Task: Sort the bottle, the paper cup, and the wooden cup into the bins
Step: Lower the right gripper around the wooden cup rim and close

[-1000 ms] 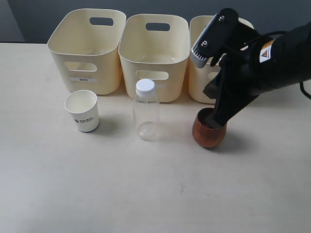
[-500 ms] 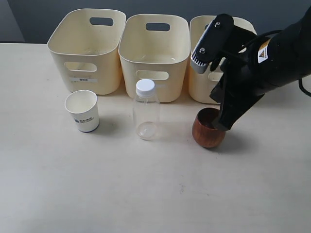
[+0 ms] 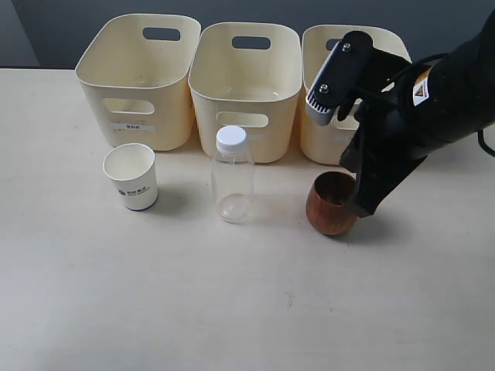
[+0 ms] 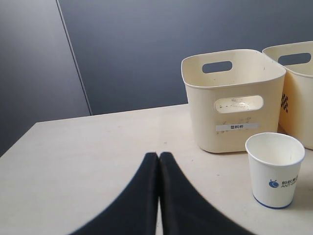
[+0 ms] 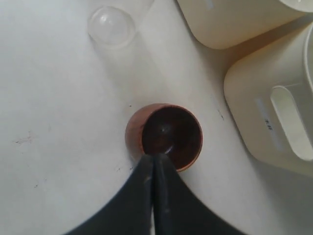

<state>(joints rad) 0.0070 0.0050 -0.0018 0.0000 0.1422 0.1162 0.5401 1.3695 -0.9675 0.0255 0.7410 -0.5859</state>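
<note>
The reddish-brown wooden cup [image 3: 329, 205] [image 5: 168, 133] stands upright on the table in front of the right bin [image 3: 315, 135]. My right gripper [image 3: 359, 207] [image 5: 154, 157] is shut, its fingertips pressed together in the air well above the cup with nothing between them. The clear bottle [image 3: 232, 179] [image 5: 111, 23] with a white cap stands before the middle bin [image 3: 207, 108]. At the left, the white paper cup [image 3: 131, 177] [image 4: 275, 169] stands before the left bin [image 3: 99, 89] [image 4: 205, 112]. My left gripper [image 4: 159, 155] is shut and empty, high over the table, away from the paper cup.
The three cream bins stand in a row along the back of the table, touching side by side. The right arm's black body [image 3: 433, 93] hangs over the right bin. Bare tabletop [image 3: 232, 309] stretches across the front.
The right arm has shifted right and slightly down, keeping the shut fingertips above the wooden cup. The cup, bottle and paper cup stay put.
</note>
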